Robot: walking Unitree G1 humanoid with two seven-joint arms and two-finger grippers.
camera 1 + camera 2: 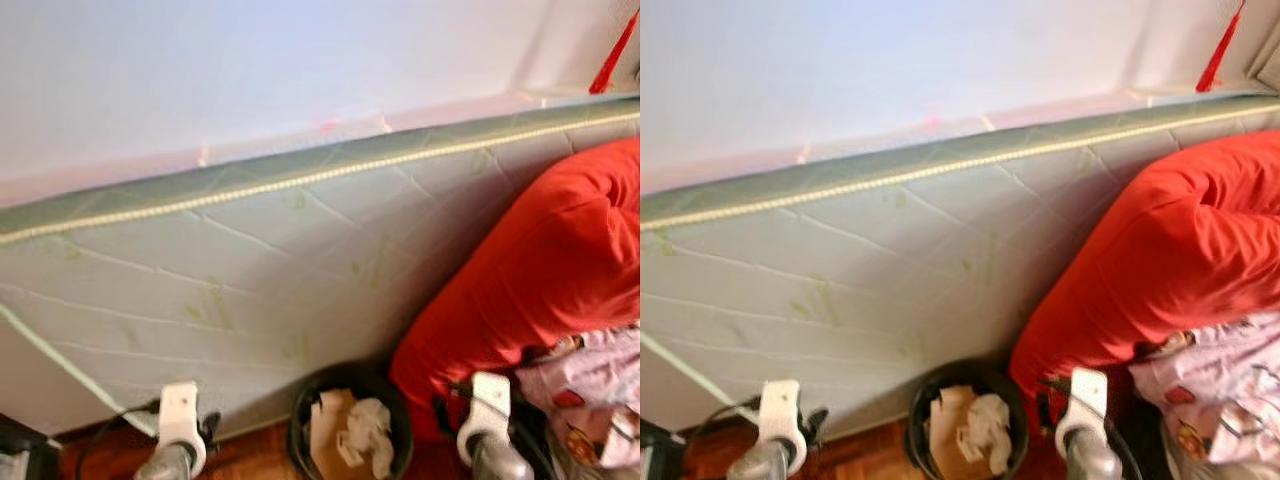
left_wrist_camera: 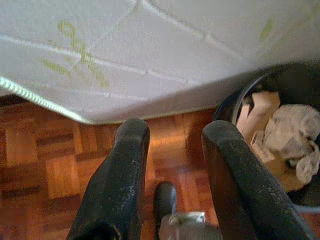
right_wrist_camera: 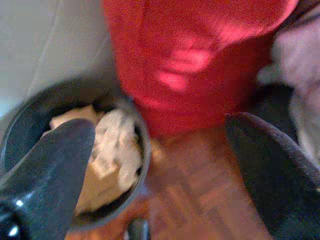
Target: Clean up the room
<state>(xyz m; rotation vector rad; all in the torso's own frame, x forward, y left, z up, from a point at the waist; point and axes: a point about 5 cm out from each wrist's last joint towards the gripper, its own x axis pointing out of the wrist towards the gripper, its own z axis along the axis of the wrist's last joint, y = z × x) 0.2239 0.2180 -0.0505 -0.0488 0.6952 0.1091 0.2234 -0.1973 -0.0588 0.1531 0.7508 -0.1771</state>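
Observation:
A black trash bin (image 1: 350,425) stands on the parquet floor against a leaning mattress (image 1: 250,270). It holds crumpled paper (image 1: 368,428) and cardboard. My left gripper (image 2: 176,130) hangs open over bare floor, left of the bin (image 2: 280,135), with nothing between its fingers. Also open and holding nothing, my right gripper (image 3: 160,135) hovers just right of the bin (image 3: 75,150), one finger (image 3: 55,165) over its rim. A red bundle of bedding (image 1: 540,270) leans on the mattress beside the bin. Both wrists, left (image 1: 180,425) and right (image 1: 490,420), show low in the eye views.
A pink patterned cloth (image 1: 590,390) lies at the lower right below the red bedding. A black cable (image 1: 105,425) hangs from my left gripper at the lower left. A red tassel (image 1: 612,55) hangs on the white wall (image 1: 250,70) behind the mattress.

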